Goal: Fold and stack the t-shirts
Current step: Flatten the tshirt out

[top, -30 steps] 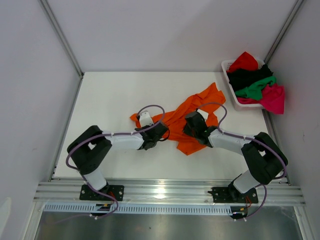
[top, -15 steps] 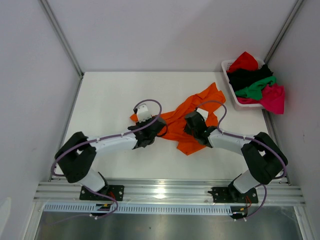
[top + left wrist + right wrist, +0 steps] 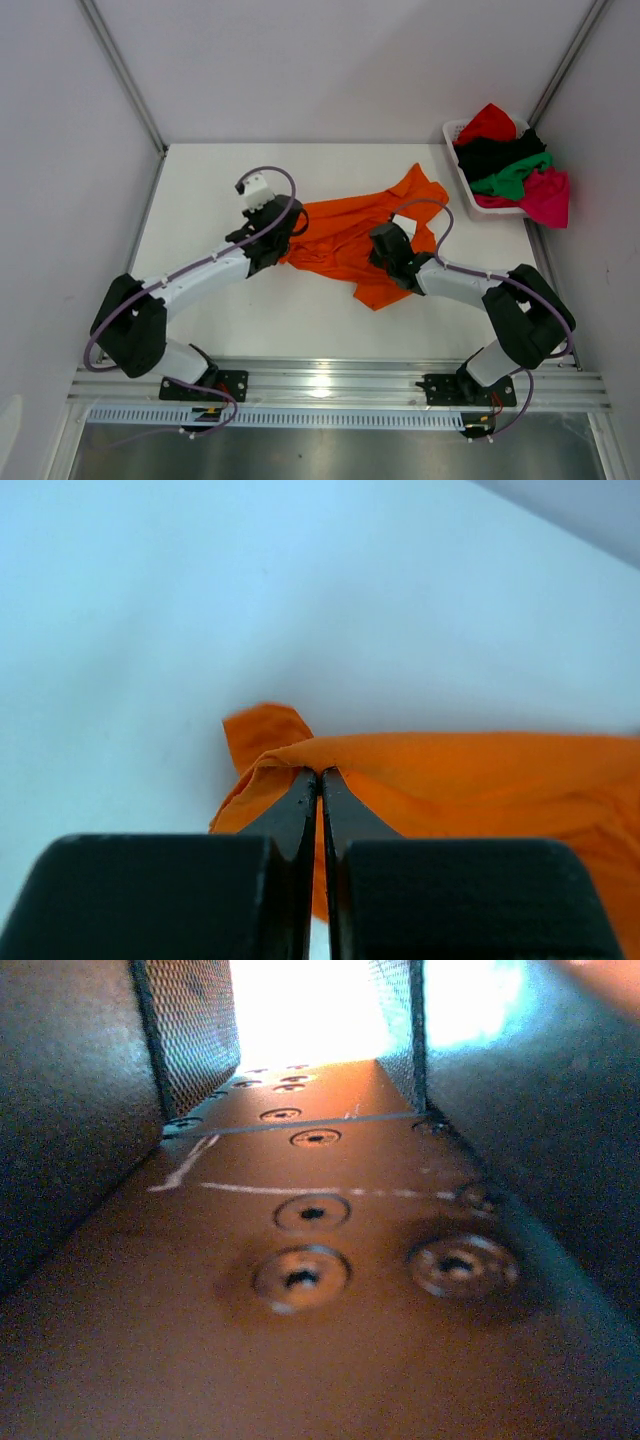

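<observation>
The bright orange t-shirt (image 3: 345,235) lies crumpled and partly stretched out in the middle of the table. My left gripper (image 3: 272,232) is shut on the shirt's left edge; in the left wrist view the jaws (image 3: 320,773) pinch a fold of the orange cloth (image 3: 470,770). My right gripper (image 3: 388,247) rests on the shirt's right part. In the right wrist view its fingers (image 3: 305,1010) stand apart, with orange-tinted light over the gripper body and no cloth seen between them. Red (image 3: 487,122), black (image 3: 495,152), green (image 3: 512,178) and magenta-pink (image 3: 548,195) shirts are piled in the basket.
The white slatted basket (image 3: 462,185) stands at the table's far right corner, with shirts hanging over its rim. White walls enclose the table on the left, back and right. An aluminium rail (image 3: 330,380) runs along the near edge by the arm bases.
My left gripper has moved up and to the left with the shirt's edge in it, pulling the orange cloth out wider and flatter. The right arm has stayed in place.
</observation>
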`<state>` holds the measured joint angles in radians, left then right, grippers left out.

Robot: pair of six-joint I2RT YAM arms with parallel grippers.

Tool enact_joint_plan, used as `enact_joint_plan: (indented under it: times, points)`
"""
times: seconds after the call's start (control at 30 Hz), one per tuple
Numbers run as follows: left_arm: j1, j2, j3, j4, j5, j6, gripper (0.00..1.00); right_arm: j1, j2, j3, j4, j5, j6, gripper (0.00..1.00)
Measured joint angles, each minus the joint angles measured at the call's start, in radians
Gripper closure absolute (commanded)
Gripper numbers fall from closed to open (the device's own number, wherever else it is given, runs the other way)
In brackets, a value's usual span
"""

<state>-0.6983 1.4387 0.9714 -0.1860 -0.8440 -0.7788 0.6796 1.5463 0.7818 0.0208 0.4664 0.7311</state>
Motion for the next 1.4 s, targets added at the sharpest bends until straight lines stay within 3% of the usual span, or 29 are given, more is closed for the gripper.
enact_joint_plan:
  times: [0.27,0.53,0.67,0.97,1.07,1.1,1.17,1.2,1.3,1.4]
  points:
    - [0.205,0.046,0.098,0.148,0.053,0.251,0.98,0.0,-0.006,-0.001,0.0,0.008,-0.018,0.63]
    - [0.23,0.38,0.562,0.236,0.182,0.597,0.96,0.0,-0.024,-0.038,-0.003,0.014,-0.021,0.63]
    - [0.277,0.522,0.74,0.147,0.278,0.597,0.98,0.0,-0.05,-0.06,-0.008,0.022,-0.021,0.63]
    - [0.407,0.585,0.735,0.01,0.261,0.586,0.97,0.0,-0.105,-0.116,-0.009,0.049,-0.02,0.63]
    - [0.423,0.589,0.738,-0.016,0.226,0.584,0.78,0.001,-0.105,-0.126,-0.005,0.048,-0.016,0.63]
    - [0.426,0.591,0.739,-0.024,0.219,0.584,0.65,0.002,-0.105,-0.128,-0.003,0.048,-0.014,0.63]
    - [0.431,0.591,0.739,-0.047,0.22,0.583,0.58,0.005,-0.105,-0.13,-0.002,0.048,-0.01,0.63]
    - [0.433,0.591,0.739,-0.053,0.222,0.58,0.46,0.007,-0.105,-0.13,0.0,0.048,-0.009,0.63]
    - [0.435,0.576,0.716,-0.053,0.265,0.57,0.34,0.012,-0.105,-0.133,0.008,0.048,-0.008,0.63]
    - [0.436,0.502,0.633,-0.064,0.342,0.559,0.3,0.016,-0.106,-0.155,0.037,0.048,-0.009,0.63]
